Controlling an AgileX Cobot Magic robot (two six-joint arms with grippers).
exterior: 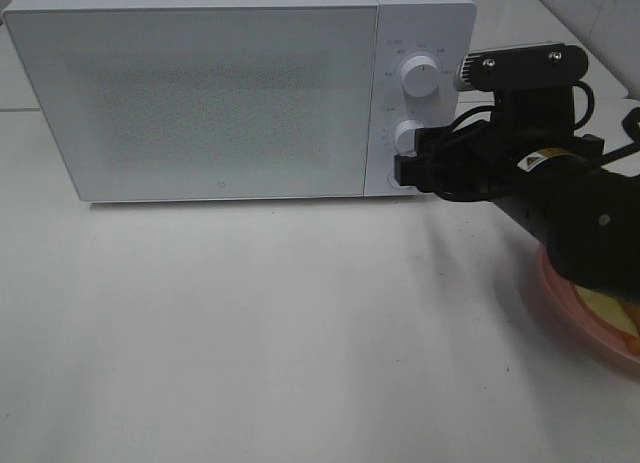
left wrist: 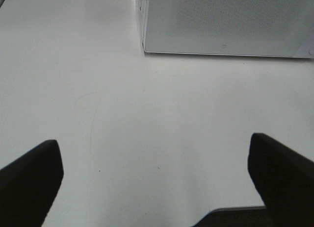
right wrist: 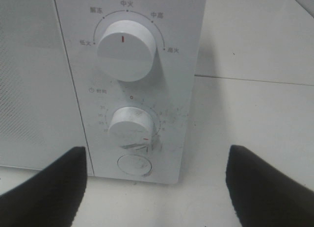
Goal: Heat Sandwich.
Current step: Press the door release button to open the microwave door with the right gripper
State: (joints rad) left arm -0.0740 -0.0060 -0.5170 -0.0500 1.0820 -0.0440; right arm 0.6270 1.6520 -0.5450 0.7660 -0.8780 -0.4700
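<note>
**tosti_fan:** So where's the sandwich (exterior: 606, 309)? All I see is a shut microwave (exterior: 200, 93).

**armwatcher:** Far right of the table on the pink plate (exterior: 560, 288), half hidden under the right arm. It's not in the oven yet, so I'd guess the job now is getting that door open.

**tosti_fan:** With what?

**armwatcher:** The right gripper (right wrist: 157, 148) faces the control panel with its jaws spread wide and nothing in them. The round button (right wrist: 135, 164) sits at the bottom of the panel, just under the lower knob (right wrist: 131, 124). I'd go in straight with one fingertip, press it square, and stay off that knob. The arm also hangs over the plate, so no big swings.

**tosti_fan:** And the left gripper (left wrist: 153, 138)?

**armwatcher:** Also wide and empty, over bare table in front of the door.

**tosti_fan:** Any writing?

**armwatcher:** All Chinese. 火力 sits above the upper knob (right wrist: 126, 50), with 低火, 解冻, 中火, 中高 and 高火 around it. 时间 is by the lower knob. The timer numbers and the door logo are too small to read.
</note>
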